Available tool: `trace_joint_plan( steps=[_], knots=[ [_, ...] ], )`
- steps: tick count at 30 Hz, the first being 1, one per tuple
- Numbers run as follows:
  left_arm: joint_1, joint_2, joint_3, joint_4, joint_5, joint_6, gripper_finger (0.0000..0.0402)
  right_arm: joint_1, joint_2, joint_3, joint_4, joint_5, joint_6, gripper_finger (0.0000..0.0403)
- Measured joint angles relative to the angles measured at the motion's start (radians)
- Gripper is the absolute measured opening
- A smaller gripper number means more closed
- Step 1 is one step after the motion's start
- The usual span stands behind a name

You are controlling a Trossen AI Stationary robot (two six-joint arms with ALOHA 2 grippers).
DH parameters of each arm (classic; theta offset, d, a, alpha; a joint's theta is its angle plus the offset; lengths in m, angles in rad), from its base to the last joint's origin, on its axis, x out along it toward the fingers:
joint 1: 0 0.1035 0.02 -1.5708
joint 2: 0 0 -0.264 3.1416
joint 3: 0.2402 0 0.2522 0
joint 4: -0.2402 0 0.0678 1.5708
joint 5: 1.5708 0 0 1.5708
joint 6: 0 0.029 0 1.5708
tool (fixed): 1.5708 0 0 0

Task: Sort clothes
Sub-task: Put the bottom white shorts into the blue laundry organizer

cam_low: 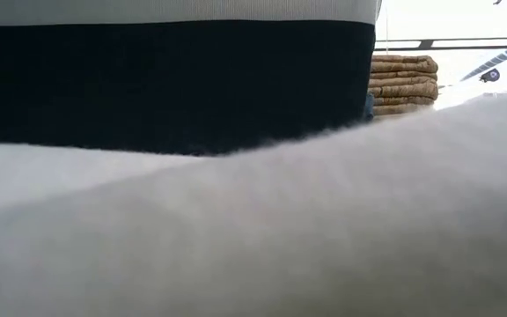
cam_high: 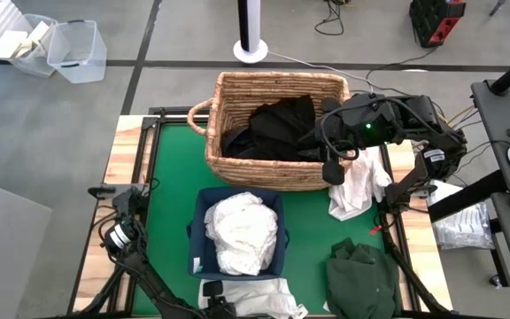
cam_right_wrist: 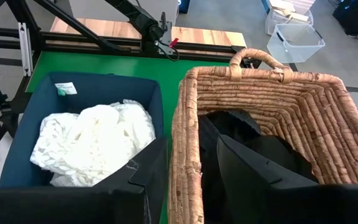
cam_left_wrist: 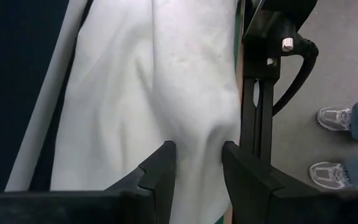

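- High view: the right gripper (cam_high: 333, 168) hangs over the near right corner of the wicker basket (cam_high: 237, 97), its dark fingers pointing left towards the black clothes (cam_high: 277, 128) piled inside; how wide the fingers stand cannot be told from above.
- A white garment (cam_high: 359, 182) lies crumpled on the green mat just right of that gripper, and a dark green garment (cam_high: 361, 275) lies nearer the table's front edge.
- The navy bin (cam_high: 204, 213) in front of the basket holds a heap of white clothes (cam_high: 244, 232); another white cloth (cam_high: 259, 301) lies at the front edge, where the left arm comes in (its gripper is hidden here).
- Low view: white fabric (cam_low: 324, 229) fills roughly the lower half of the frame, with the bin's dark wall behind it and a sliver of the basket at the right.
- Left wrist view: the left gripper (cam_left_wrist: 197, 165) has its two fingers narrowly parted and closing on a fold of the white cloth between them.
- Right wrist view: the right gripper (cam_right_wrist: 188, 165) stands partly open astride the basket's wall (one finger on the bin side, one over the black clothes), with nothing visibly gripped.
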Motion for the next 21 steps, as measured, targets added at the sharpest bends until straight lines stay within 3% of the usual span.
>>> trace_joint_plan(
  steps=[8,13,21],
  knots=[
    [0.000,0.000,0.000,0.000,0.023,-0.004,0.0010,0.000,0.000,0.000,0.000,0.000,0.000,0.0124],
    [0.000,0.000,0.007,-0.013,0.042,-0.015,0.0002,0.000,0.000,0.000,0.000,0.000,-0.008,0.0116],
    [-0.005,-0.002,0.130,-0.096,0.062,-0.016,0.0001,0.000,0.000,0.000,0.001,0.000,-0.002,0.0127]
  ],
)
